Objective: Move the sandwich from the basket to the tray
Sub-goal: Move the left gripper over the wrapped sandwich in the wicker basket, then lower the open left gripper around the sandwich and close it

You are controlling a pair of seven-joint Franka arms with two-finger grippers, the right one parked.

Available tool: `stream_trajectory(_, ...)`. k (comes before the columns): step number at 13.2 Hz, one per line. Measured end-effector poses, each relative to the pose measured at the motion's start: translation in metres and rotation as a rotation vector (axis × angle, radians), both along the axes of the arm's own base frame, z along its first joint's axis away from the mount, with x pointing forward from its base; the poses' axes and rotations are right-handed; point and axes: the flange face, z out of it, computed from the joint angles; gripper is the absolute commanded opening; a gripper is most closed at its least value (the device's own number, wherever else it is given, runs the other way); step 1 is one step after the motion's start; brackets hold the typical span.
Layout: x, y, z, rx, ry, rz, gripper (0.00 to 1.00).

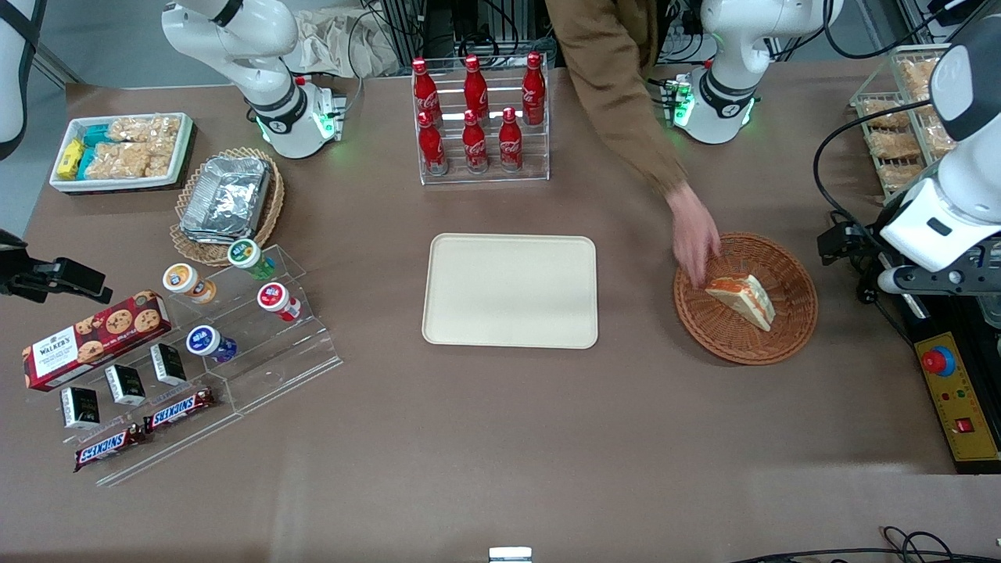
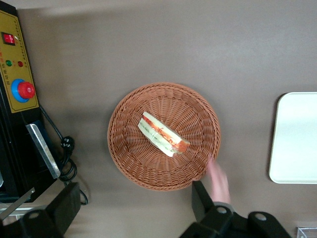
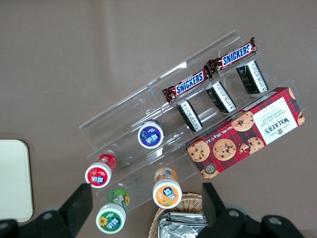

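Note:
The sandwich (image 1: 743,299), a white bread wedge with orange-red filling, lies in the round reddish-brown basket (image 1: 790,328). Both show in the left wrist view, the sandwich (image 2: 162,134) near the middle of the basket (image 2: 129,158). The cream tray (image 1: 510,290) lies flat and bare beside the basket, toward the parked arm's end; its edge shows in the left wrist view (image 2: 294,139). My left gripper (image 1: 848,254) hangs above the table beside the basket, toward the working arm's end. Its fingers (image 2: 203,198) are spread wide with nothing between them. The gripper (image 2: 131,206) is apart from the basket.
A person's hand (image 1: 694,238) reaches to the basket's edge, not touching the sandwich; it shows blurred in the left wrist view (image 2: 218,181). A yellow control box with a red button (image 1: 958,407) lies near the working arm. A rack of cola bottles (image 1: 477,117) stands farther from the camera than the tray.

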Motion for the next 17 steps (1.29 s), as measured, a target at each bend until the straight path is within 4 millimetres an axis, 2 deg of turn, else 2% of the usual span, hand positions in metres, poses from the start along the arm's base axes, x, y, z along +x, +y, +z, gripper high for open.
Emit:
stream_trajectory(4, 0.002, 0.0, -0.004, 0.001, 0.02, 0.004, 1.0)
stream_trajectory(8, -0.005, 0.005, -0.029, 0.007, 0.039, 0.101, 1.0)
stream_trajectory(13, -0.035, 0.017, -0.088, -0.009, 0.001, 0.436, 1.0)
stream_trajectory(17, -0.048, 0.016, -0.158, -0.007, 0.02, 0.681, 1.0)
